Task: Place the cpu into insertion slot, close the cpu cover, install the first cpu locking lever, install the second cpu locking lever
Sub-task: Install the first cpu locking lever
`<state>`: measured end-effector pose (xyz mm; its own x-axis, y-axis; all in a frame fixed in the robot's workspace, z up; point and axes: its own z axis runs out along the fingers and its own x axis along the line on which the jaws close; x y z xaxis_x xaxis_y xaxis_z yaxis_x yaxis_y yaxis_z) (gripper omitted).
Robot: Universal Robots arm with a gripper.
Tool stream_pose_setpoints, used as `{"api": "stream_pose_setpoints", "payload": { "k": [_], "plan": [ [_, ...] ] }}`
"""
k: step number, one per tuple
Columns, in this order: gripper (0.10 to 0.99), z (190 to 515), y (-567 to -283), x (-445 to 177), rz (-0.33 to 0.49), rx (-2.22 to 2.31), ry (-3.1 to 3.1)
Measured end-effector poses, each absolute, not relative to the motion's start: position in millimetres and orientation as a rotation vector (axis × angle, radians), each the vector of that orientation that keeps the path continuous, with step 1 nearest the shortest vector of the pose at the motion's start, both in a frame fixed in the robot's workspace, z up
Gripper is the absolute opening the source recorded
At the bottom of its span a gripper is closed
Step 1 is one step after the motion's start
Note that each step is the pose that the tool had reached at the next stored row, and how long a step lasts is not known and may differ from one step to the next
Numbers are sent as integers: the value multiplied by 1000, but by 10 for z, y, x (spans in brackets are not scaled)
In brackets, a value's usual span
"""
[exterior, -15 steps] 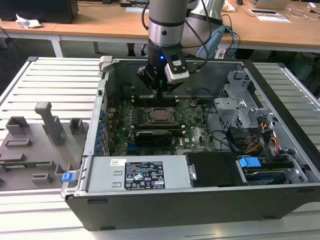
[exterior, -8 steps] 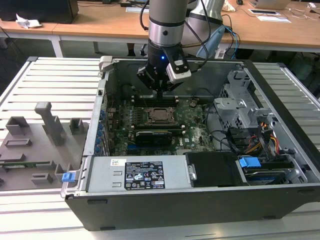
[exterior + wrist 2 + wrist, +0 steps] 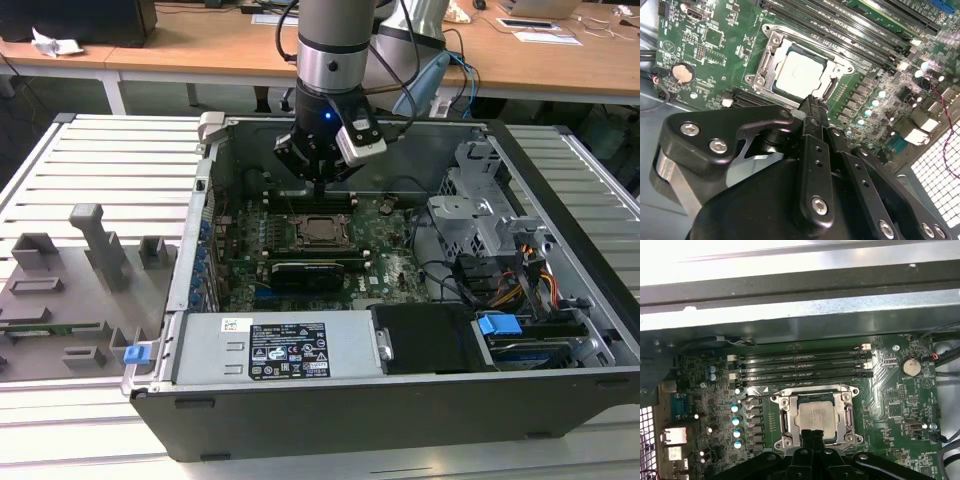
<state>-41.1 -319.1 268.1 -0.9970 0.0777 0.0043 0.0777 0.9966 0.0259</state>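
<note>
The cpu lies flat in its socket on the green motherboard, its silvery top showing in both wrist views. The cpu cover lies down around it as a metal frame. A thin wire lever runs along one side of the socket. My gripper hangs just above the socket's far edge, over the memory slots. Its fingertips are pressed together, shut with nothing in them, and seen in the wrist views at the socket's rim.
The open computer case walls in the board. A long black card lies nearer than the socket, then the power supply. A metal drive cage and cables stand at the exterior view's right. A grey fixture tray lies outside at its left.
</note>
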Motion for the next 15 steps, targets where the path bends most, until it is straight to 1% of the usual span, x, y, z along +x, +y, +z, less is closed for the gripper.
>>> {"api": "stream_pose_setpoints", "payload": {
  "k": [8,10,13,15],
  "plan": [
    [106,2681,-3191,-411,-41,-6,-3137],
    [106,2681,-3191,-411,-41,82,-3135],
    [106,2671,-3191,-785,-41,90,-3139],
    [106,2668,-3181,-861,-41,90,-3139]
  ]
}}
